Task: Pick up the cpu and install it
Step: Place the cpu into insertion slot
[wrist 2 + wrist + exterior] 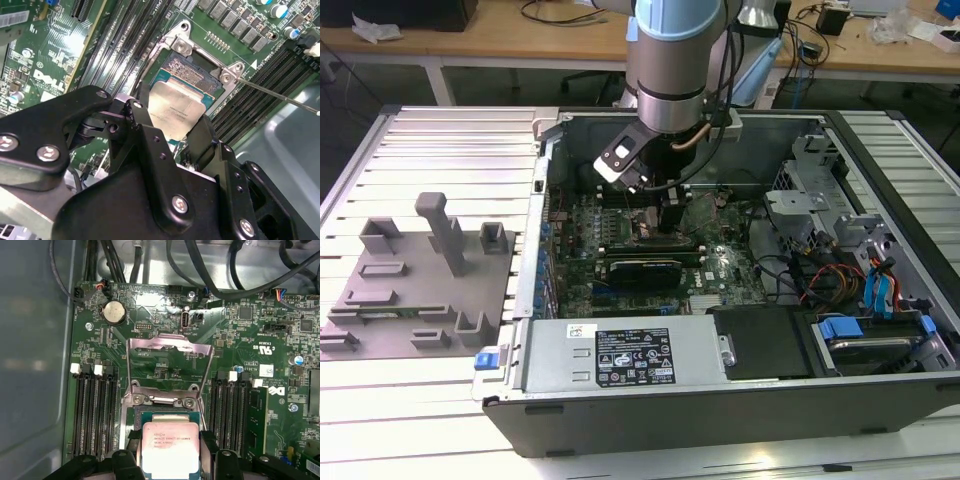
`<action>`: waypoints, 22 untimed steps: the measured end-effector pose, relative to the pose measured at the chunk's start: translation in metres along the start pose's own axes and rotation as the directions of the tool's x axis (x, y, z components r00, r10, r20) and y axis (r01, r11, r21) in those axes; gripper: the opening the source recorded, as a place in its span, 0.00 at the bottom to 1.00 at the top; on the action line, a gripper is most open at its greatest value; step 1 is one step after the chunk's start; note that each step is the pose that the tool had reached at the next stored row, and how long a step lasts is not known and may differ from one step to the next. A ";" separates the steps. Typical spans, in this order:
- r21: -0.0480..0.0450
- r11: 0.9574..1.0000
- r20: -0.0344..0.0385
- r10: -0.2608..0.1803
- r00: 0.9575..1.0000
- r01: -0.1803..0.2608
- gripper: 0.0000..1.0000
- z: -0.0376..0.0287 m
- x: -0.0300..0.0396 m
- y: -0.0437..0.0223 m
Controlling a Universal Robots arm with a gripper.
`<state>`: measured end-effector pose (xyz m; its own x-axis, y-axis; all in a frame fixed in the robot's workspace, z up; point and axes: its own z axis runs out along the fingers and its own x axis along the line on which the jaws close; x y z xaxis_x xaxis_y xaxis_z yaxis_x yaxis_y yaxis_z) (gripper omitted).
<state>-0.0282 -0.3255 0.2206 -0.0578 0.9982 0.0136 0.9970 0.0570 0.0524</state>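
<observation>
The cpu point(170, 445) is a small silvery square chip, and my gripper point(170, 465) is shut on it with a black finger at either side. It hangs just over the open metal-framed socket point(192, 67) on the green motherboard, partly covering it; I cannot tell whether it touches the socket. The socket's load plate point(170, 347) stands flipped open behind it. In the exterior view the gripper point(670, 222) reaches down into the middle of the open computer case point(720, 400). The second wrist view shows the cpu point(175, 107) between the fingers point(142, 112).
A grey plastic tray point(390, 300) with upright blocks lies on the exterior view's left. Black memory slots point(95, 415) flank the socket. A power supply point(630, 355) lines the case front, with drive bays and cables point(840, 280) on the right.
</observation>
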 end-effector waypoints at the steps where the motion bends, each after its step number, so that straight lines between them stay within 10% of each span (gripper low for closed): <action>1: 0.000 1.000 0.000 0.000 1.000 0.000 0.55 0.0006 0.0000 -0.0002; 22: 0.000 1.000 0.008 0.015 1.000 -0.015 0.55 0.0135 0.0052 -0.0028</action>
<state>-0.0305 -0.3203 0.2071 -0.0423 0.9991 0.0061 0.9978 0.0419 0.0519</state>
